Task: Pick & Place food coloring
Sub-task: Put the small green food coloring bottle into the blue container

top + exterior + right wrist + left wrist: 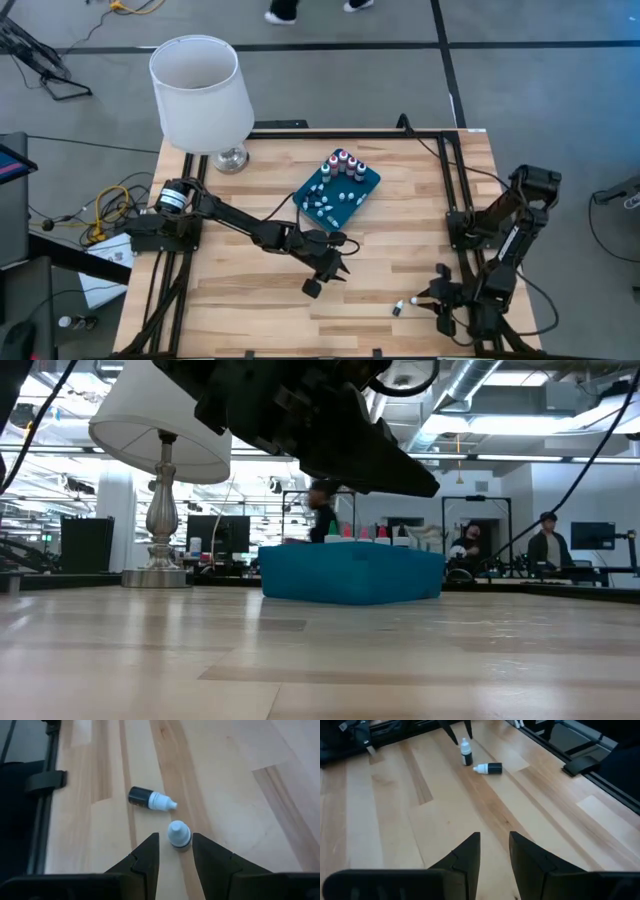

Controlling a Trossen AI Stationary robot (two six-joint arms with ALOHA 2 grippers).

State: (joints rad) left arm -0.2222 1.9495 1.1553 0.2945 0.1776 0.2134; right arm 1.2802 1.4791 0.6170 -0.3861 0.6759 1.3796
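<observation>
Two bottles (pixel 178 834) sit loose on the table (pixel 240 300) at the right gripper (pixel 175 854): one stands upright just ahead of its fingertips, in line with the gap between them, and the other (pixel 151 799) lies on its side a little beyond. The right fingers stand slightly apart, touching nothing. The left gripper (pixel 494 851) hangs over bare wood with its fingers also a little apart and nothing between them; both bottles lie well ahead of it. More bottles stand and lie in the tray (pixel 367 193), back beyond the left gripper.

These bottles look light, stiff and smooth, so the upright one would probably tip at a nudge and the lying one would roll. The dark body below the white cap seems the best place to pinch.

The right wrist view shows the standing bottle lined up with the jaws, which the high view reduces to a speck. The low view shows only the tray with its red-topped bottles (pixel 364 533) and the left arm overhead, not the loose pair.
</observation>
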